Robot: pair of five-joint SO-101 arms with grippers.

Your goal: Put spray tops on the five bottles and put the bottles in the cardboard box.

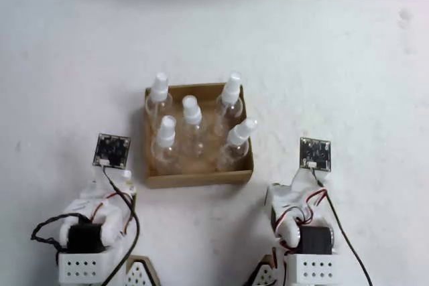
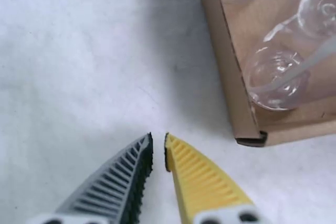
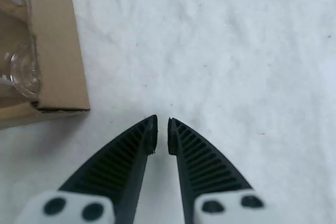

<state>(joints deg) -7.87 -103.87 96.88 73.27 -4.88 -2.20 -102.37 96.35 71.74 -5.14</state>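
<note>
- Table: white, slightly wrinkled cover, and it runs under everything.
- Left arm: at the near edge, left of the box. It has a white body, and a small black camera board sits on its wrist. A black cable loops back over the arm.
- Left gripper: the grey finger and yellow finger have their tips nearly together with only a thin slit. It is closed on nothing and hangs over bare table, just beside the box's near-left corner without touching it.
- Cardboard box: a brown, low-walled open tray at mid-table, between the two arms. Nothing covers it or blocks the way in.
- Bottles: all five stand inside the box.
  - The back-left bottle and front-left bottle are roughly upright.
  - The middle bottle stands between the other four.
  - The back-right bottle and front-right bottle lean right.
  - Each is clear plastic with a round base.
- Spray tops: white, one on each bottle. I can't tell how tightly they are seated.
- Right arm: at the near edge, right of the box, with the same white build. A second board sits on its wrist.
- Right gripper: both fingers are black and ribbed, with the tips almost meeting. It is closed and empty, over bare table near the box's near-right corner and clear of it.
</note>
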